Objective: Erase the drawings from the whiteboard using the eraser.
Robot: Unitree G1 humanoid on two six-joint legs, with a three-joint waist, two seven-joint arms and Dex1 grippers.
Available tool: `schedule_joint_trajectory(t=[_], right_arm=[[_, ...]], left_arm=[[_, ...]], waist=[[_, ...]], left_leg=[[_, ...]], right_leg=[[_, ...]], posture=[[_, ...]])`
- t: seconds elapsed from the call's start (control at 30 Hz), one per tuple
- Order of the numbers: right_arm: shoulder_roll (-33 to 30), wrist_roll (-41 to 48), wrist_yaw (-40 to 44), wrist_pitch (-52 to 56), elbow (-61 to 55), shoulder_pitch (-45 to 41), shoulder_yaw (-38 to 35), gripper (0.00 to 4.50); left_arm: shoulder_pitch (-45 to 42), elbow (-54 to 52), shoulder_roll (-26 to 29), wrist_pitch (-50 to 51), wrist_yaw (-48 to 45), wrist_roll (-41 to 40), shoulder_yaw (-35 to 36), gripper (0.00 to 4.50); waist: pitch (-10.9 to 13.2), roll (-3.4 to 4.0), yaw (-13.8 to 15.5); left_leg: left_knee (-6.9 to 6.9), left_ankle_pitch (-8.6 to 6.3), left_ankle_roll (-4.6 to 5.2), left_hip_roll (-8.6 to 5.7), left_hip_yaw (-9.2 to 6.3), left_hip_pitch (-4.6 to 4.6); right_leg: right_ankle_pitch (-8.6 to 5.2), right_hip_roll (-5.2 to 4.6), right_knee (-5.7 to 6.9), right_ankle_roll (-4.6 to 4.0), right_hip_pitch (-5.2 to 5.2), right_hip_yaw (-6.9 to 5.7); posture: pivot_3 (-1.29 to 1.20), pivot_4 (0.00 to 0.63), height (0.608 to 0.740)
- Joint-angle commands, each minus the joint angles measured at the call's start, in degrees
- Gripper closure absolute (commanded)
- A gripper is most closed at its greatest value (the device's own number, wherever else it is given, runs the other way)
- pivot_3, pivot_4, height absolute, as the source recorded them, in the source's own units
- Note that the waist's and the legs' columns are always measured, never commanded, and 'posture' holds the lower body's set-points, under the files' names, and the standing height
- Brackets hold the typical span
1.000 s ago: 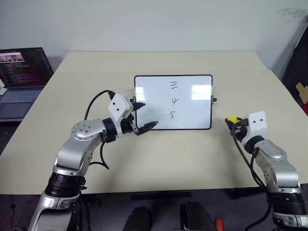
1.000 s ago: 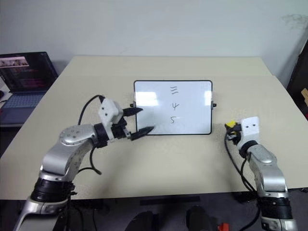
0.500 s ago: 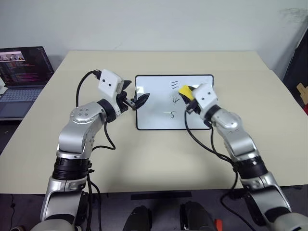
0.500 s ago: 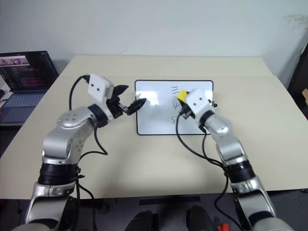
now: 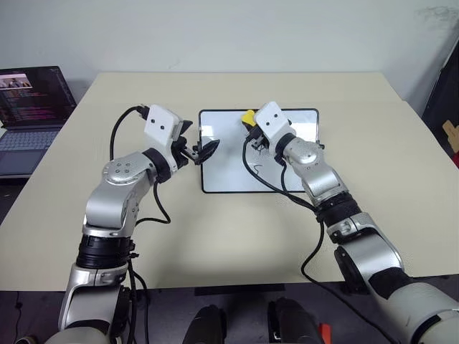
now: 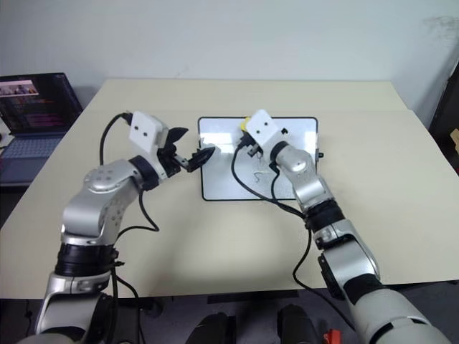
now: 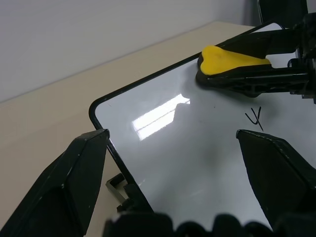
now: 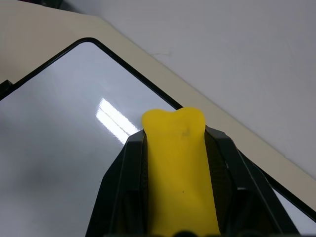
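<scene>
You see a beige table (image 5: 237, 236) with the whiteboard (image 5: 226, 172) standing near its middle, long sides parallel to the table's near edge. Your right gripper (image 5: 250, 123) reaches toward the board's top edge, its two black fingers pinching the yellow eraser (image 8: 178, 168) between them. In the left wrist view the eraser (image 7: 229, 61) sits at the board's surface, though you cannot tell for certain that it touches. A "4"-like mark (image 7: 255, 118) shows on the board just beside the eraser, toward the bottom edge; a "5" shows below it, and any other drawings are hidden behind the right arm. Your left gripper (image 5: 201, 152) is at the board's left short edge, jaws spread wide, one finger (image 7: 64, 182) outside the frame and the other (image 7: 279, 173) over the white surface. A laptop (image 5: 32, 107) stands open off the table's far left corner.
</scene>
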Motion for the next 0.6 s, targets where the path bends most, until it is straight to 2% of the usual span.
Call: schedule_joint_trajectory(t=[0.03, 0.4, 0.6], right_arm=[[-0.8, -0.95, -2.23, -2.43, 4.44, -2.42, -1.66, 3.27], [-5.97, -0.77, -3.28, -0.91, 5.62, 3.44, -3.49, 3.27], [-6.99, -0.79, -1.68, 1.2, 0.78, 8.92, -3.21, 3.27]], left_arm=[[0.09, -2.96, 0.49, -0.28, 0.43, 0.07, 1.3, 0.0], [0.19, -3.55, -0.05, -0.26, 0.16, -0.29, 0.93, 0.0], [0.67, -4.36, -0.27, -0.16, 0.04, -0.44, 0.91, 0.0]], waist=[[0.0, 0.0, -0.01], [-0.1, -0.07, 0.3], [-0.18, -0.11, 0.35]], left_leg=[[0.0, 0.0, 0.0, -0.01, 0.0, 0.0], [0.15, 0.01, 0.01, -0.1, -0.09, 0.08], [0.16, -0.07, 0.15, -0.1, -0.14, 0.46]], right_leg=[[0.0, 0.0, 0.0, 0.0, 0.0, 0.0], [0.01, -0.05, 0.15, 0.01, 0.14, -0.04], [0.02, -0.04, 0.12, 0.02, 0.57, -0.07]], posture=[[0.0, 0.15, 0.74], [0.0, 0.15, 0.74], [0.0, 0.15, 0.74]])
